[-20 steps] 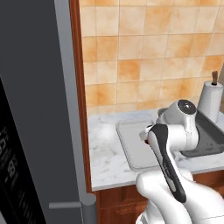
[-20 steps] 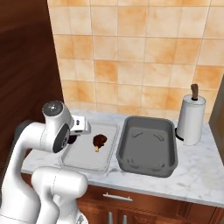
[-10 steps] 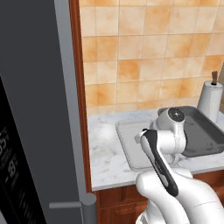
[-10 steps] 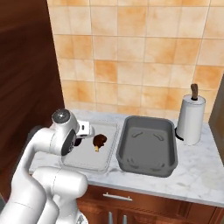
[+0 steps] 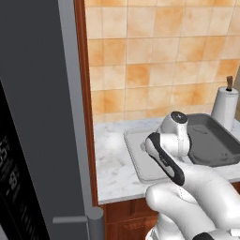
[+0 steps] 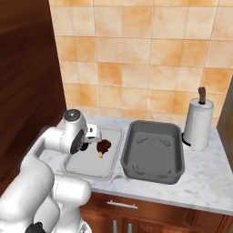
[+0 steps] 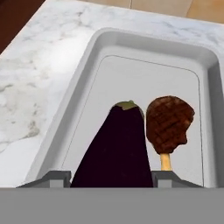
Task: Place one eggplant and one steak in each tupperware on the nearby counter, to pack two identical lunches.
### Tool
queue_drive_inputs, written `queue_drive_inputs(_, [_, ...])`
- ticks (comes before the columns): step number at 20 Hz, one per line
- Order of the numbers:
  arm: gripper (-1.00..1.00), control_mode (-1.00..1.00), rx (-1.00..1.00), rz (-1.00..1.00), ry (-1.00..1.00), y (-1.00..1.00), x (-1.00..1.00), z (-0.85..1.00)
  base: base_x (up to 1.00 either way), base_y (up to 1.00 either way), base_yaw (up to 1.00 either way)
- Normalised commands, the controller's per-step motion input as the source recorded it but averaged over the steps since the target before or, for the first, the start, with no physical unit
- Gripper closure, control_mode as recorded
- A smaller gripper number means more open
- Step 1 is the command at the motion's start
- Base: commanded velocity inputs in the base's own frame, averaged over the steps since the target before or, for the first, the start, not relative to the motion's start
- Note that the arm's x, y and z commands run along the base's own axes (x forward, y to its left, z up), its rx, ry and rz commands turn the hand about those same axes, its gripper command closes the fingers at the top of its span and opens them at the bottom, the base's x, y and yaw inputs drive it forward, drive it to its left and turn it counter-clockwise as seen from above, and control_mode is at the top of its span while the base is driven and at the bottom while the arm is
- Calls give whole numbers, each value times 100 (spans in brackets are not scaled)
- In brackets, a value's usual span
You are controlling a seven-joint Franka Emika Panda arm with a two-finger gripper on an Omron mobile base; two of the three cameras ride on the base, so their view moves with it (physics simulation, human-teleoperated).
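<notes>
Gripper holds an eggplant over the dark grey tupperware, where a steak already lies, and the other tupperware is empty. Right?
Wrong tray. The gripper holds the eggplant over the pale tupperware, where the steak lies, as the hand view shows. In the right base view the dark grey tupperware is the empty one.

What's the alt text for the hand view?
A purple-black eggplant sits between the gripper fingertips, over a pale tupperware on the marbled counter. Beside the eggplant, a reddish-brown steak with a pale orange stub lies in the tupperware.
</notes>
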Motion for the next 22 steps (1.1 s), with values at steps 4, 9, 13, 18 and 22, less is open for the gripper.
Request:
queue_drive_inputs(4, [100, -100, 0, 0, 4, 0, 20, -47, 0, 0, 0])
queue_drive_inputs(9, [100, -100, 0, 0, 4, 1, 20, -32, 0, 0, 0])
queue_drive_inputs(13, [-100, -100, 0, 0, 8, 14, 11, -2, 0, 0, 0])
queue_drive_inputs(18, [-100, -100, 0, 0, 7, 19, 19, -24, 0, 0, 0])
queue_drive_inputs(22, [-100, -100, 0, 0, 1, -3, 20, -20, 0, 0, 0])
